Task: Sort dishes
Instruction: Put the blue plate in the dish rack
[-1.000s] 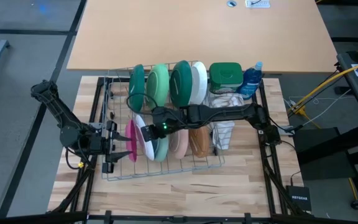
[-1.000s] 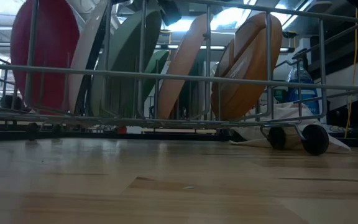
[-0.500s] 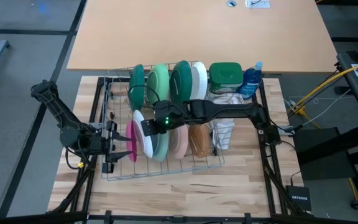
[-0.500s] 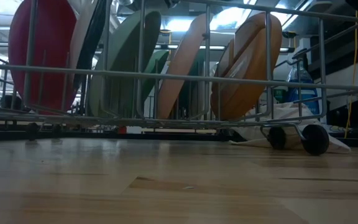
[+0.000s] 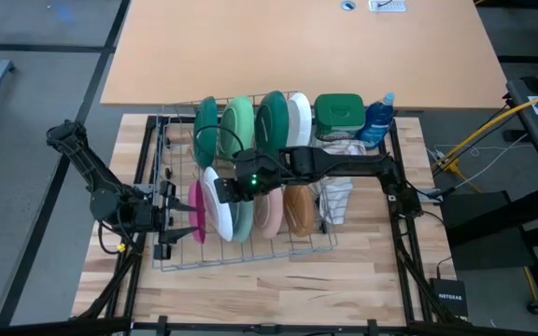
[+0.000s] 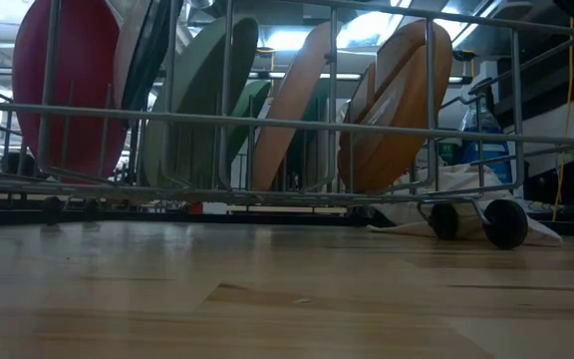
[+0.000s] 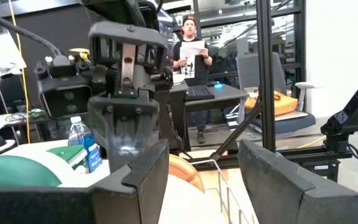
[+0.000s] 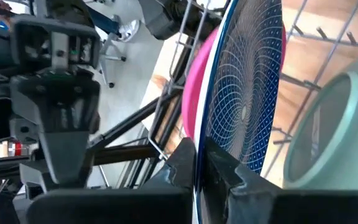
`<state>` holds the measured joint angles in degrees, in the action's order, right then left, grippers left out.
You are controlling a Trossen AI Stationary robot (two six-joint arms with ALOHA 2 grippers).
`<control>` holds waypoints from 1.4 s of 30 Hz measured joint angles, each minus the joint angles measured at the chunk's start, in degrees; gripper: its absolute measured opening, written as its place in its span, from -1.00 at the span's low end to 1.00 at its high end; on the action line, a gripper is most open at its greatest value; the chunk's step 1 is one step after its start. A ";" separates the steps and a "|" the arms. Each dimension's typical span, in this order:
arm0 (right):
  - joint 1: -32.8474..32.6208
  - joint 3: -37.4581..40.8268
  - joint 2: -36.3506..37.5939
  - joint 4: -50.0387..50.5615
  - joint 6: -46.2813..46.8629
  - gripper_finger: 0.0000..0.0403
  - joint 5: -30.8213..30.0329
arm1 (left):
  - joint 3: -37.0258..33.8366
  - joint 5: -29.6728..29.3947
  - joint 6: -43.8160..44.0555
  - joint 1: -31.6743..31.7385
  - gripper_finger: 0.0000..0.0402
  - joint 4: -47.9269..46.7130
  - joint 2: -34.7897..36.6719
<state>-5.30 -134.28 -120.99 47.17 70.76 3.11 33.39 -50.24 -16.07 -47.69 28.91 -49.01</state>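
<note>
A wire rack (image 5: 250, 250) holds the dishes on edge. In its far row stand dark green (image 5: 205, 126), light green (image 5: 238, 126) and white (image 5: 299, 121) plates. The near row holds a pink plate (image 5: 196, 210), a pale teal one (image 8: 328, 137), a peach one (image 5: 269, 215) and a brown one (image 5: 297, 210). My right gripper (image 5: 225, 193) reaches in from the right and is shut on a navy patterned plate (image 8: 247, 106), which stands between the pink and teal plates. My left gripper (image 7: 204, 177) waits open at the rack's left end (image 5: 177, 220). My right gripper pinches the navy plate's upper rim (image 8: 199, 146) between its two fingers, one finger on each face. The fingers slant down at it from the table's right. The plate stays on edge below the fingers, raised above its neighbours. Whether its lower edge still touches the rack, I cannot tell.
A green lidded tub (image 5: 339, 112), a blue bottle (image 5: 377, 119) and a beige-and-white cloth (image 5: 339, 194) lie at the rack's right. A large tan tabletop (image 5: 297, 47) lies beyond the rack. A person (image 7: 190, 56) stands in the room behind.
My right gripper has risen, still shut on the navy plate. The plate has come up out of its place between the pink and teal plates and stays on edge.
</note>
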 joint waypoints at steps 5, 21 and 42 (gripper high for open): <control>0.00 0.00 0.00 0.21 1.47 -0.94 0.04 | 0.00 0.00 -0.42 0.01 -0.08 0.00 -0.01; 0.00 -0.09 2.76 2.80 3.59 -0.94 -1.96 | 0.00 0.02 -0.42 -0.01 -0.08 0.06 0.01; 0.00 0.43 2.00 6.56 4.03 -0.94 -3.90 | 0.00 0.04 -0.42 -0.03 -0.08 0.00 0.01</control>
<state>-5.30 -133.85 -118.99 53.72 74.79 -0.79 33.39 -50.19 -16.49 -47.72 28.91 -48.99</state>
